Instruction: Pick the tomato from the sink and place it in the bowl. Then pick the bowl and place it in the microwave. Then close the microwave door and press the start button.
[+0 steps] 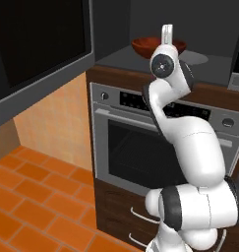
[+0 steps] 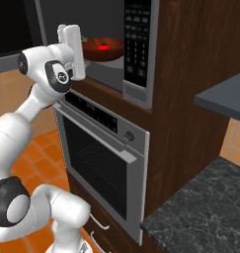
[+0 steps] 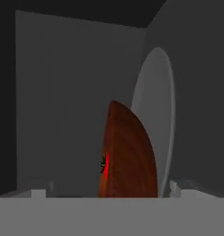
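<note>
Gripper (image 3: 106,192) reaches level into the microwave (image 2: 139,49), its jaws spread wide either side of the bowl (image 3: 129,156), tomato (image 3: 106,165) inside; no legible writing.

Glossy white, rounded arm segments (image 1: 197,147) joined by dark grey joint bands; a round dark grey cap (image 1: 163,63) behind the claw.

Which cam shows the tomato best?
Right base view: the tomato sits red and unobstructed inside the bowl in the microwave. Hand view gives a thin red sliver; left base view shows the bowl's outside.
</note>
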